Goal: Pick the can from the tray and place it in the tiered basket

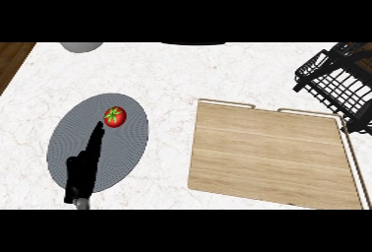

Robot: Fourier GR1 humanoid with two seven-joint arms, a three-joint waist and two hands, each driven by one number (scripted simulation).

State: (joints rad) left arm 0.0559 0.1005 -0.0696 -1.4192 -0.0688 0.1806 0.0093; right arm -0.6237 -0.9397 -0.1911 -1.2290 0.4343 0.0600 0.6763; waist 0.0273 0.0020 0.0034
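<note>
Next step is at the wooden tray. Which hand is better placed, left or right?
Right, probably: the tray and the basket lie on the robot's right, while the left hand is over the plate by the tomato. The right hand is out of view, and no can shows.

you have one tomato (115, 116), one plate (127, 147), one tray (269, 152), one basket (338, 81) at the far right, and one hand (81, 174) showing at the near left.

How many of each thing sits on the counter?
Tomato: 1
Plate: 1
Wooden tray: 1
Wire basket: 1
Grey shape at top edge: 1
Dark shape at top edge: 1
Total: 6
</note>
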